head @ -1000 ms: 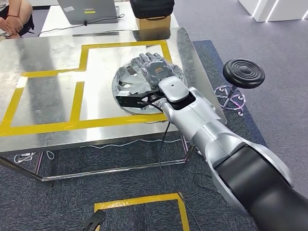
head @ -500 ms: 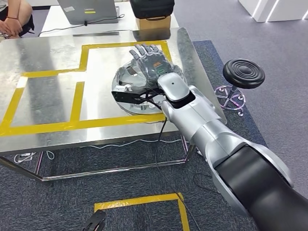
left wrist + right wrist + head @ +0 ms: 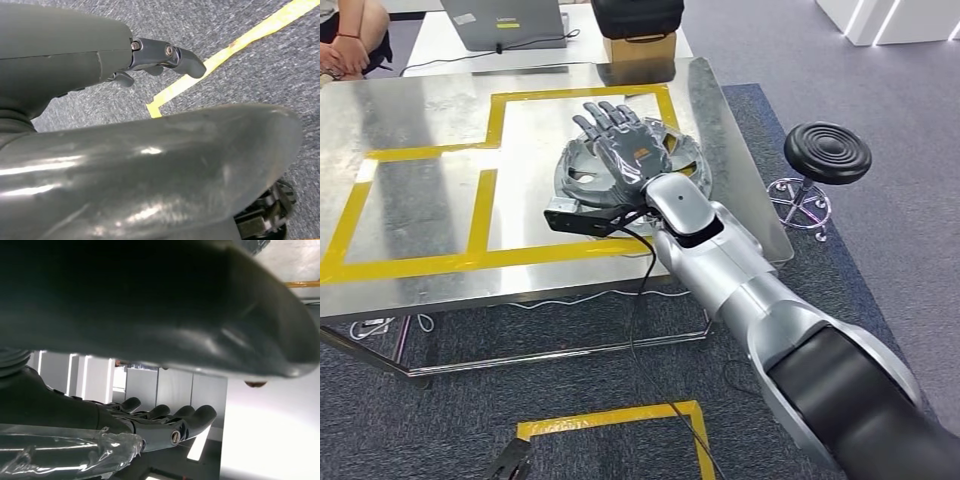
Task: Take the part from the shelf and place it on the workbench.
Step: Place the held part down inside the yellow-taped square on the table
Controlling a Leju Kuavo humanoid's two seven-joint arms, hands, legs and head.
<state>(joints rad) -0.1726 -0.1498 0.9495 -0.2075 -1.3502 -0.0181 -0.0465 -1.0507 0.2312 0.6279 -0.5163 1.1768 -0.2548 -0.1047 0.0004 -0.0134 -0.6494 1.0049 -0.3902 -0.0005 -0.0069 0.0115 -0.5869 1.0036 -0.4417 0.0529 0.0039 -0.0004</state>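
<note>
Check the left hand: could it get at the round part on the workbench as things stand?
Probably not without a big move. The left hand hangs low over carpet, while the round part lies on the workbench under the right hand, which covers much of it.

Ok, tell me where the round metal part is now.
In the head view, the round metal part lies on the workbench, right of centre beside the yellow tape, under the right hand.
</note>
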